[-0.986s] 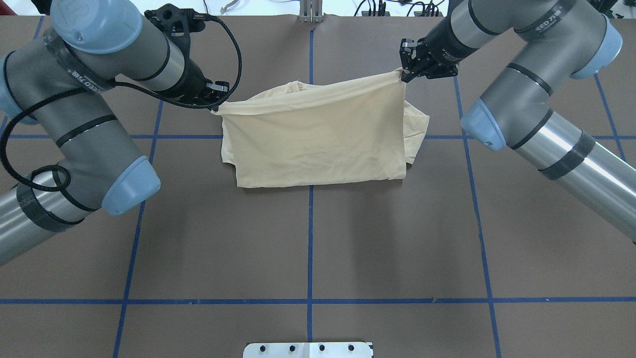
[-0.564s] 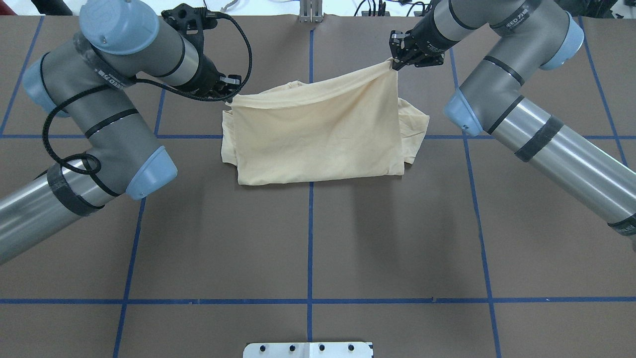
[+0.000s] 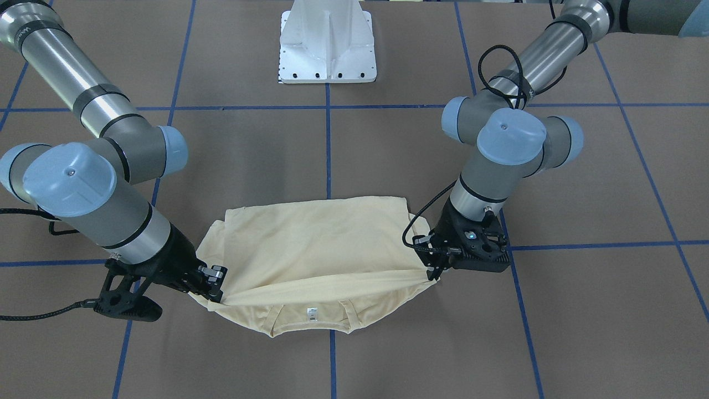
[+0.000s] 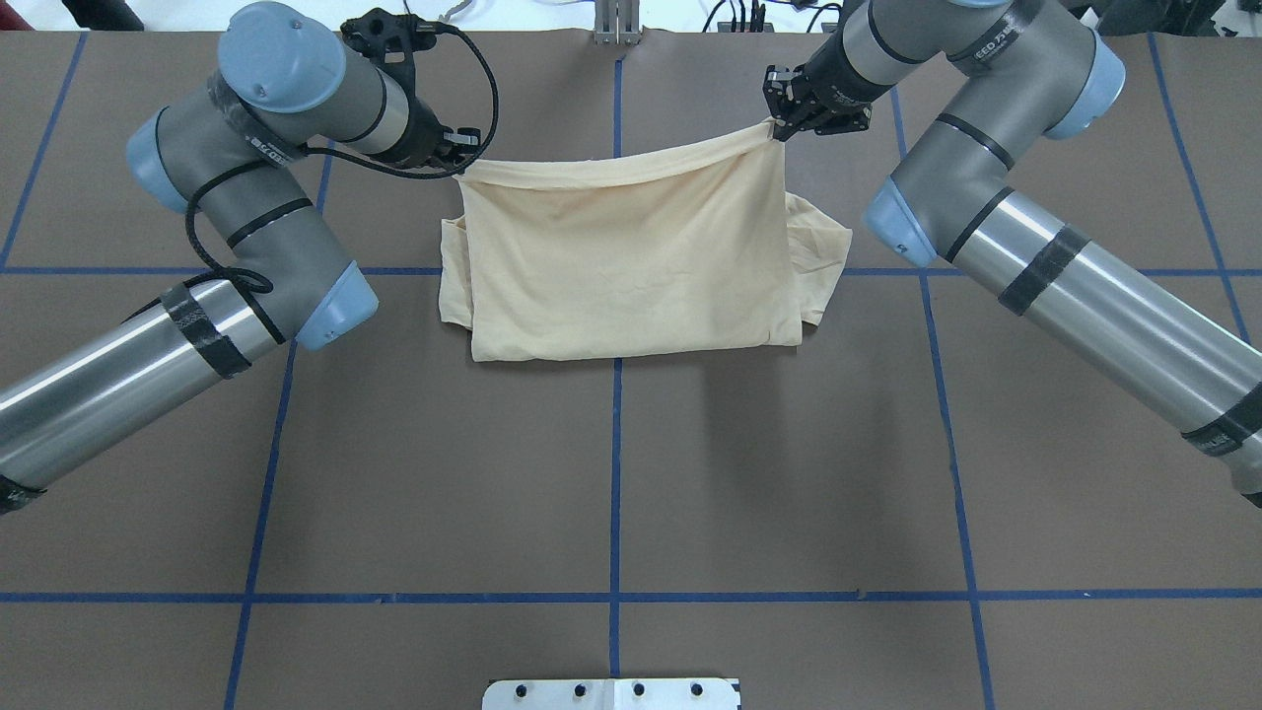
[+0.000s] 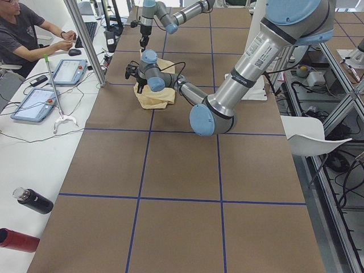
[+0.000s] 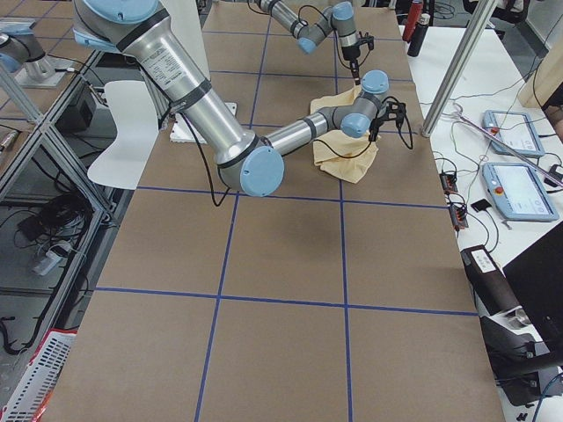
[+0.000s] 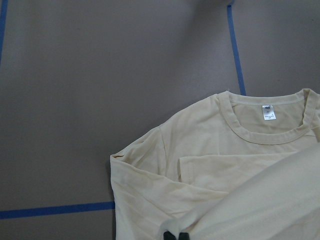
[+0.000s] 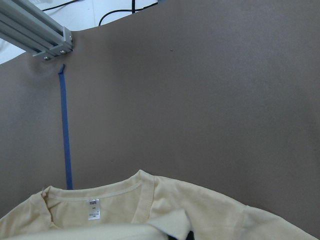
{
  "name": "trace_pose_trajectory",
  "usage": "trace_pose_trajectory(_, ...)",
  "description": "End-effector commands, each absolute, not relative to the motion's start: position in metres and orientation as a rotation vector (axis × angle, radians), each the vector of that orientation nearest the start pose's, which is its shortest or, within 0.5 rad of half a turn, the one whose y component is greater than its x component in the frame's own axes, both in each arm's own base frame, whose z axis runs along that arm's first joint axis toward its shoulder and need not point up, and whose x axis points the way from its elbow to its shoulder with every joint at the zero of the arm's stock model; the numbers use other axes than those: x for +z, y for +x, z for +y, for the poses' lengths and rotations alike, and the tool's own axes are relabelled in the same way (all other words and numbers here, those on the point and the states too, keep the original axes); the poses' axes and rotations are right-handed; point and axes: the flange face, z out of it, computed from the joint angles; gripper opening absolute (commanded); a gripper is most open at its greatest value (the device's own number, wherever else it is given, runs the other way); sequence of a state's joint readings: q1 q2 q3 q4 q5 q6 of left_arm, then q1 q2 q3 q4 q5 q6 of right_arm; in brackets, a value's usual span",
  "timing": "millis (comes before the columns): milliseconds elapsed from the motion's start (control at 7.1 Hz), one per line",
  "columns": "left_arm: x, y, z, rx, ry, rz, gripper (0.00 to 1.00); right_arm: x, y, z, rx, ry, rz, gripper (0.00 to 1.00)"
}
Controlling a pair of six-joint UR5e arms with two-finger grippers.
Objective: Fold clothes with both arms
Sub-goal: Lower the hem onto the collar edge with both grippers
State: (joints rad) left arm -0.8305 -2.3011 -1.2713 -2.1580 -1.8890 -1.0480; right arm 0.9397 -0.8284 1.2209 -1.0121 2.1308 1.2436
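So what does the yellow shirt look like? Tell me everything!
The T-shirt is pale cream-yellow, thin and soft-looking. It lies on the brown table, folded over itself, with fabric sticking out at both sides. The left gripper and right gripper each pinch a corner of the top layer, holding that edge up over the collar, where a small white tag shows.

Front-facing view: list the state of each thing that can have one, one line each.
T-shirt: doubled over, its folded-over edge raised and stretched between both grippers, not yet laid flat.
Left gripper: shut on the T-shirt's edge.
Right gripper: shut on the T-shirt's edge.
Neck tag: uncovered, facing up.
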Motion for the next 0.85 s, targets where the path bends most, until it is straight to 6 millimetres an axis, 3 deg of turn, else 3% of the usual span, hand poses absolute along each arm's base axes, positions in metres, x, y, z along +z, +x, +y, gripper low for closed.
trace_pose_trajectory(0,0.287,0.459,-0.655,-0.126,0.401,0.954,0.00,0.311,-0.402,-0.676,0.296,0.108,-1.025,0.00)
trace_pose_trajectory(141,0.289,0.461,-0.656,-0.125,0.396,0.949,0.00,0.313,-0.410,-0.672,0.288,0.099,-1.022,0.00)
trace_pose_trajectory(564,0.312,0.496,-0.643,-0.108,0.388,0.921,0.00,0.327,-0.420,-0.672,0.290,0.075,-1.001,0.00)
trace_pose_trajectory(705,0.312,0.497,-0.643,-0.109,0.389,0.920,0.00,0.329,-0.419,-0.673,0.295,0.074,-0.999,0.00)
